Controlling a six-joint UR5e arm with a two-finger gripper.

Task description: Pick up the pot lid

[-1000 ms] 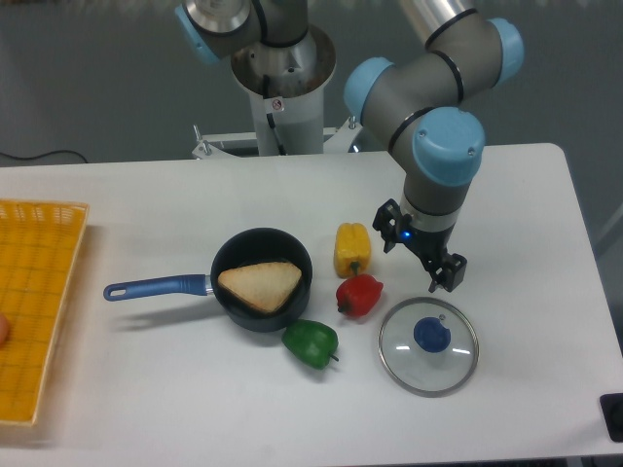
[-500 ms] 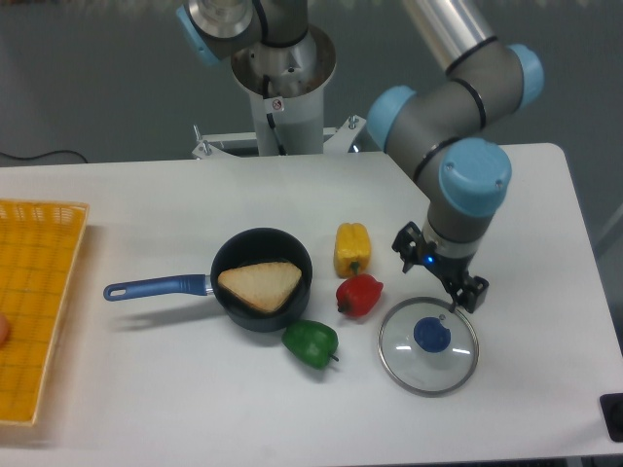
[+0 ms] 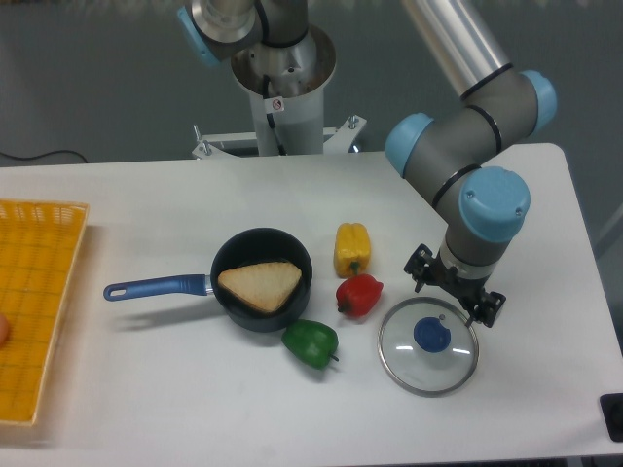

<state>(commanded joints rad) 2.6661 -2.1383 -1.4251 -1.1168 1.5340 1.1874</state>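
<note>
The gripper [image 3: 454,287] hangs over the back right part of the pot lid, its two fingers spread apart with nothing between them. Below and slightly left of the fingers is the lid's blue knob [image 3: 431,334]. The round, clear pot lid [image 3: 421,374] with a grey rim lies flat on the table, at the right. Its back right edge is partly behind the gripper. Whether the fingertips touch the lid cannot be told.
Left of the lid are a red pepper [image 3: 359,295], a yellow vegetable [image 3: 352,247] and a green pepper [image 3: 311,343]. A black pan [image 3: 241,313] with a blue handle [image 3: 158,287] holds a brown wedge [image 3: 261,286]. An orange crate [image 3: 60,321] stands at the far left.
The gripper has moved right and toward the front of the table, coming over the lid's back edge with its fingers still apart. The lid and other objects have not moved.
</note>
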